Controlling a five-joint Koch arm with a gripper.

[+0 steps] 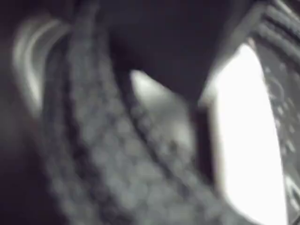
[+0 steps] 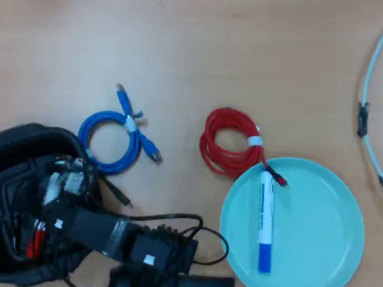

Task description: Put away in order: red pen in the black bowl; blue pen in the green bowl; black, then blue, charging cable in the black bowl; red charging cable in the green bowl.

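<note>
The upper half of the pale wooden bench [image 2: 186, 31] lies bare, with open room above and between the two coils in the middle. At the lower left edge of the overhead view sits the large black squarish plastic tub [image 2: 7, 147], and the arm reaches down into it, so the hand [image 2: 57, 187] is sunk among dark parts there; I cannot tell how wide it stands or whether it holds anything. The wrist view is a close blur of a dark braided cable [image 1: 108, 154] and something bright white, too soft to name. Just right of the tub lies the blue cable coiled in a ring [image 2: 109, 141], tied with a white band. The bright red coiled cable [image 2: 228, 143] rests touching the rim of the wide, shallow mint-green round dish [image 2: 330, 232], its plug end lying over that rim. Inside the dish lies the white-barrelled marker with a blue cap [image 2: 265, 221], cap toward the near edge. A pale thin cord [image 2: 375, 58] curves along the right edge.
</note>
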